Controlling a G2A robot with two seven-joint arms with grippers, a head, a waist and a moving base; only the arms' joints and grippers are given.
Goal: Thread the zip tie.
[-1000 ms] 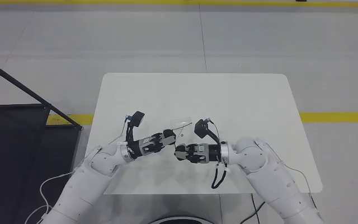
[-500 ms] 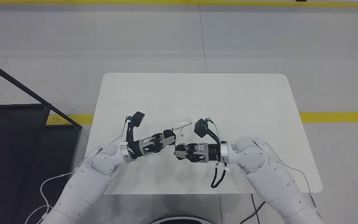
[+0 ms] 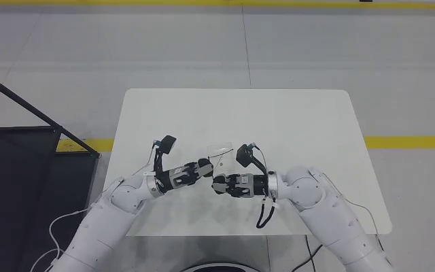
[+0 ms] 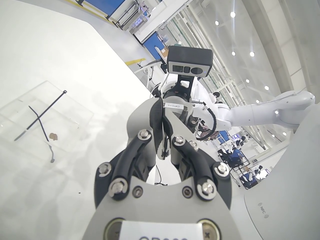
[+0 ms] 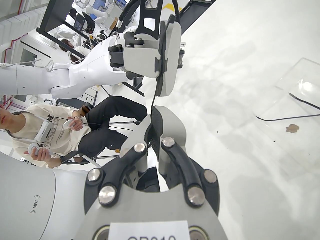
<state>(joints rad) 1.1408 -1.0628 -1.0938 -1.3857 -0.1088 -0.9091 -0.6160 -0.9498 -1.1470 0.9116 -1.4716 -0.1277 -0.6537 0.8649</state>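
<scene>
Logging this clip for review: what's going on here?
The two arms face each other tip to tip above the white table. The left tool is closing and the right tool is shut, with a thin black zip tie running between them. Its threading state is unclear. Two more zip ties lie crossed on a clear tray nearby.

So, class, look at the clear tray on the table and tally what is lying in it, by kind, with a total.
Black zip ties: 2
Brown scrap: 1
Total: 3
</scene>
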